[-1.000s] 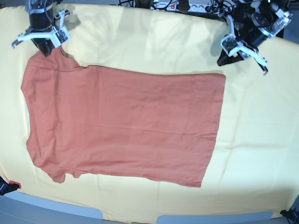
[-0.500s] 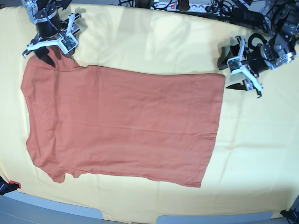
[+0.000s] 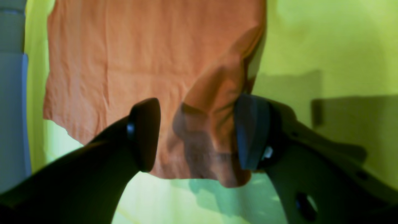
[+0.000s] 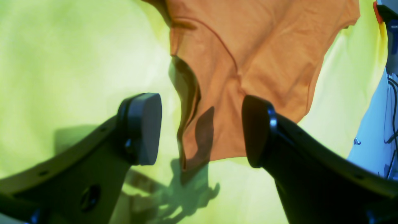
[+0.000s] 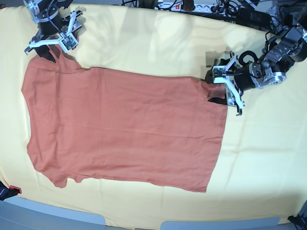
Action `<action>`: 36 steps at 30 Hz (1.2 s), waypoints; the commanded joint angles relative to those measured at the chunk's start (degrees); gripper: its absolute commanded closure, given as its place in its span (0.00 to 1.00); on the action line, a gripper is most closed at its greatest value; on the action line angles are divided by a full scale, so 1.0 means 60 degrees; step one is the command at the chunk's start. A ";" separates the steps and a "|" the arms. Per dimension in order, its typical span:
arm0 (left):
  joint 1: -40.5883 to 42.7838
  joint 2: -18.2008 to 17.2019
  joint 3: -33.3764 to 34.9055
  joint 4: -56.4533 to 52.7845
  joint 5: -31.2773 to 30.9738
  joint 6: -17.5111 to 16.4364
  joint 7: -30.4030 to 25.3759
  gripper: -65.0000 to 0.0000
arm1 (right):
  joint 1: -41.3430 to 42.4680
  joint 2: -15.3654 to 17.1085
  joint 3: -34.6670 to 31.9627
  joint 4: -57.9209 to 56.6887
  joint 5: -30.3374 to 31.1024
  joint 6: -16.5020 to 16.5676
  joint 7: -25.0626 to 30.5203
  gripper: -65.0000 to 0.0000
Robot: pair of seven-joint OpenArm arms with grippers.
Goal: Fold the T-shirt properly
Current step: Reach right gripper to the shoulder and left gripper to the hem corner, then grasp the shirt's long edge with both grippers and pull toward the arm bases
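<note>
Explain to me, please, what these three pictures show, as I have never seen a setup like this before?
This is a robot with two arms, each ending in a pincer with a small camera mounted just behind it. One picture looks down from above on the whole scene; the other two look out between each pincer's two fingers.

On the surface lies a large yellow cloth, and spread flat on it is an orange T-shirt.

In the overhead picture the left pincer is on the right, at the shirt's upper hem corner, where the fabric is slightly rumpled. The right pincer is at the top left, over the sleeve.

Both pincers are open, with shirt fabric showing between their fingers in the close-up pictures. Neither has closed on the shirt, so nothing is held.
</note>
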 commanded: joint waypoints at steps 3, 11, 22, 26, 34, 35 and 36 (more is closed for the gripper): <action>-0.0127 -0.0149 0.0197 -0.0131 0.0324 0.0182 0.0499 0.77 | -0.0055 0.0091 0.0051 0.0142 -0.0051 -0.0113 0.0127 0.35; -0.0153 -0.0160 0.0197 -0.0102 0.0324 0.0423 0.0834 1.00 | -0.0015 0.0098 0.0055 -0.0426 -0.0044 0.0146 -0.0062 0.35; -0.0182 -0.0211 0.0189 0.0117 0.0270 0.0787 0.1038 1.00 | 0.1005 0.0117 0.0055 -0.2036 -0.0047 0.0208 -0.0120 0.68; -0.0182 -0.0477 0.0189 0.0648 0.0186 0.0790 0.1104 1.00 | 0.1002 0.0153 0.0055 -0.2011 -0.0441 -0.0033 -0.0328 1.00; -0.0171 -0.1727 0.0189 0.1694 -0.0885 0.0131 0.1104 1.00 | 0.0408 0.1260 0.0055 -0.1366 -0.0168 0.0033 -0.1716 1.00; -0.0171 -0.1840 0.0189 0.1785 -0.1107 -0.0022 0.1104 1.00 | 0.0237 0.1395 0.0055 -0.1249 -0.0135 0.0051 -0.1814 1.00; -0.0171 -0.1953 0.0189 0.1876 -0.1308 -0.0204 0.1104 1.00 | 0.0055 0.1519 0.0055 -0.1126 -0.0102 0.0106 -0.1894 1.00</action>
